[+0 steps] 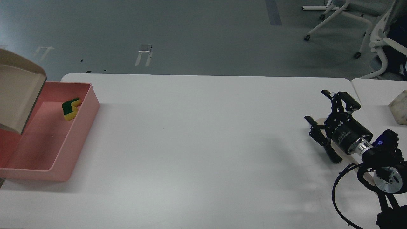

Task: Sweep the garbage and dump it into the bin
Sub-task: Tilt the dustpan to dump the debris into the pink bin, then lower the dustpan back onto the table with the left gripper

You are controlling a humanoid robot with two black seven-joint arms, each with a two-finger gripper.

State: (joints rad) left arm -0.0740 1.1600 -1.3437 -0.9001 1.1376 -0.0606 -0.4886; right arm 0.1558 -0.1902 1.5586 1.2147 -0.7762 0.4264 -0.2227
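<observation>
A beige dustpan (17, 90) is tilted steeply over the left part of the pink bin (79, 133) at the table's left end. A yellow and green sponge (70, 108) lies inside the bin near its right wall. The bread slice is hidden from view. My left gripper is out of view past the left edge. My right gripper (316, 106) is open and empty, low over the table at the far right, far from the bin.
A white table (197, 143) fills the middle. A second table with a pale stone-like block (399, 106) adjoins at the right. White office chairs (359, 22) stand on the grey floor behind.
</observation>
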